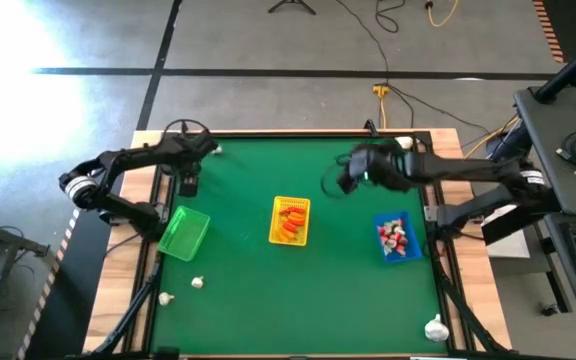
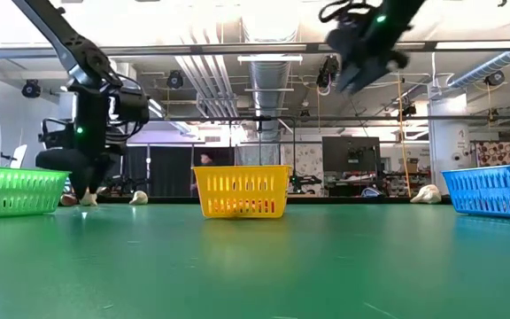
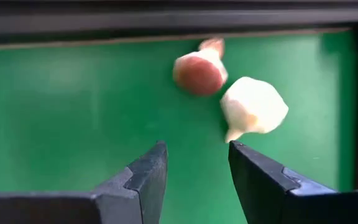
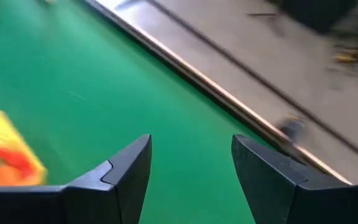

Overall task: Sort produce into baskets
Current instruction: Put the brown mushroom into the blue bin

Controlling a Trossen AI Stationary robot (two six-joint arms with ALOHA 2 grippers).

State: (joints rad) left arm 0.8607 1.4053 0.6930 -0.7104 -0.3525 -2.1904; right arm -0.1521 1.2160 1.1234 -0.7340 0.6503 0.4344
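My left gripper point(image 1: 188, 184) hangs open, pointing down, low over the table's far left corner. Just beyond its fingertips point(image 3: 197, 165) a red-and-white produce piece point(image 3: 199, 71) and a white piece point(image 3: 253, 107) lie on the green mat, touching neither finger. My right gripper point(image 1: 346, 178) is open and empty point(image 4: 191, 162), high above the mat's far middle point(image 2: 361, 53). The green basket point(image 1: 183, 233), the yellow basket point(image 1: 290, 221) with orange pieces and the blue basket point(image 1: 394, 238) with red-and-white pieces stand in a row across the table.
Loose white pieces lie near the front left point(image 1: 197, 283) point(image 1: 166, 297) and at the front right corner point(image 1: 435, 326). The table's dark rail point(image 3: 166, 25) runs close behind the two pieces by my left gripper. Bare mat lies between the baskets.
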